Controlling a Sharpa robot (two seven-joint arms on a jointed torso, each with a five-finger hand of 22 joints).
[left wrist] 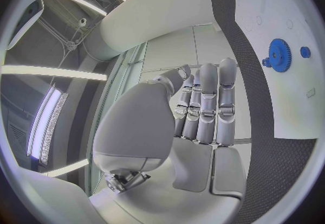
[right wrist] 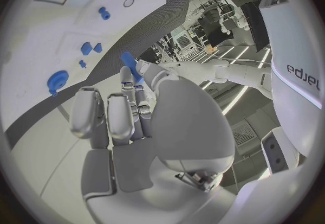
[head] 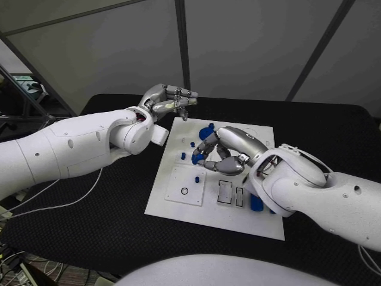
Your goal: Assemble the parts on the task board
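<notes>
In the head view, your right hand (head: 218, 154) is hovering mid-frame over the task board (head: 190, 205), fingers curling around a blue part (head: 209, 149); seating it comes next, I judge. Your left hand (head: 167, 98), upper centre, is curled on nothing. The left wrist view is showing a blue gear (left wrist: 278, 55) upper right. The right wrist view is showing loose blue parts (right wrist: 86, 48) upper left.

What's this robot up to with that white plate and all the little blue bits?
It is putting small blue parts together on the white task board in the middle of the black table. The right hand is over the board and pinches a blue part between its fingers. The left hand is raised near the board's far edge, fingers curled, apparently holding nothing. A blue gear and other blue pieces lie on the board.
</notes>
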